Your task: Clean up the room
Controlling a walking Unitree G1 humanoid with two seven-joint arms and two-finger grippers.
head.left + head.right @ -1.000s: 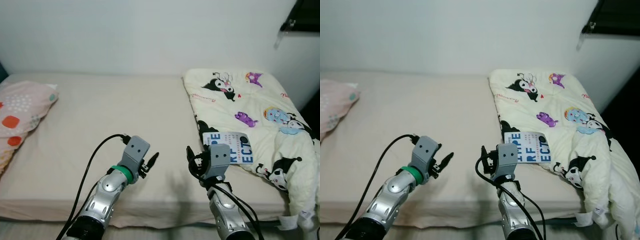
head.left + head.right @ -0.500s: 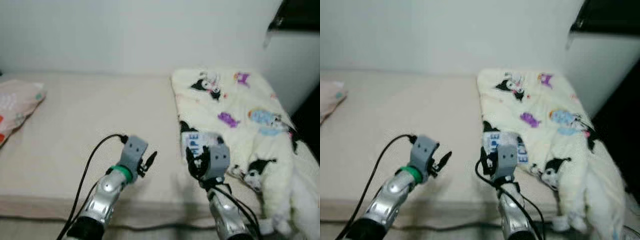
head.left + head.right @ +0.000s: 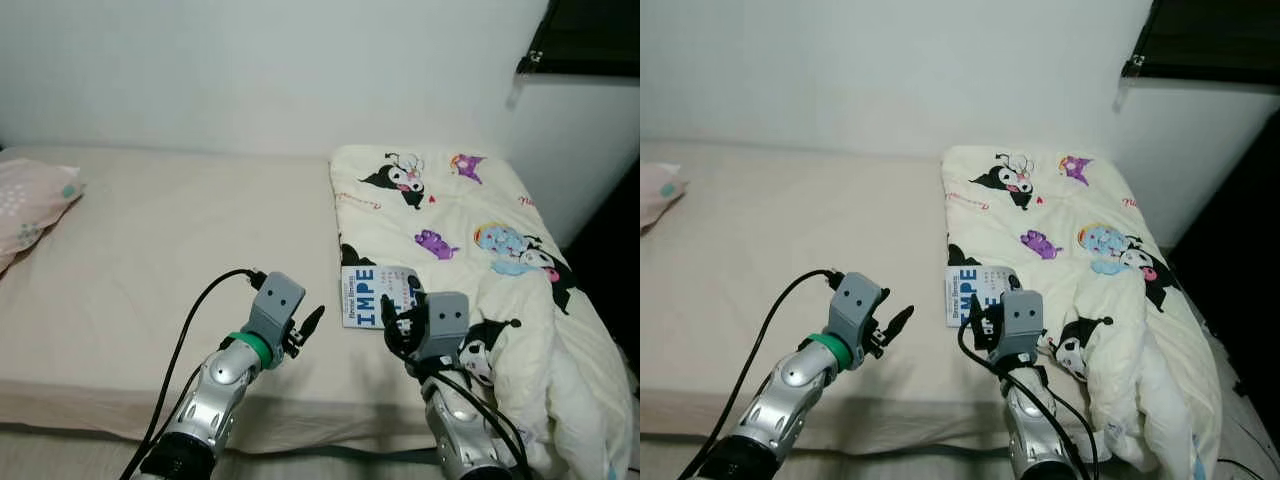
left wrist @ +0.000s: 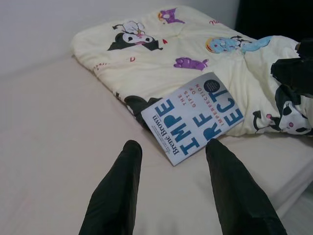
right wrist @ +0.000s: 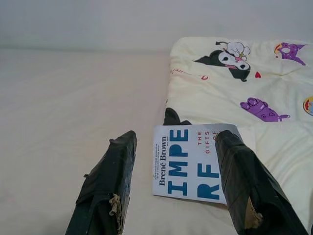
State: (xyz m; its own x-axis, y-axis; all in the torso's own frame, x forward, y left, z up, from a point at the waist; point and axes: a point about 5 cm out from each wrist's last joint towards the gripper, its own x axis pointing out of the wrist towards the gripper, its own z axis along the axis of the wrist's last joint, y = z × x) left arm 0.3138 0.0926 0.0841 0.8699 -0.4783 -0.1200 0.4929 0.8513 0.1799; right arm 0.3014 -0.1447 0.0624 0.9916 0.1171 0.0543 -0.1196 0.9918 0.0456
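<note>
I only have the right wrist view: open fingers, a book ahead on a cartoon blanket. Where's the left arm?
Observer: The left gripper hovers over bare mattress, left of the book, fingers open.
Operator: Anything else on the bed?
Observer: A pink patterned pillow at the far left end.
Operator: Does the blanket stay on the bed?
Observer: No, the blanket spills over the bed's right front corner toward the floor.

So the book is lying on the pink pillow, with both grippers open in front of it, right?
Not quite. The book lies at the edge of the cartoon blanket, not on the pink pillow, which sits far off at the bed's other end. The left wrist view shows it. The left gripper and the right gripper are indeed open in front of it.
</note>
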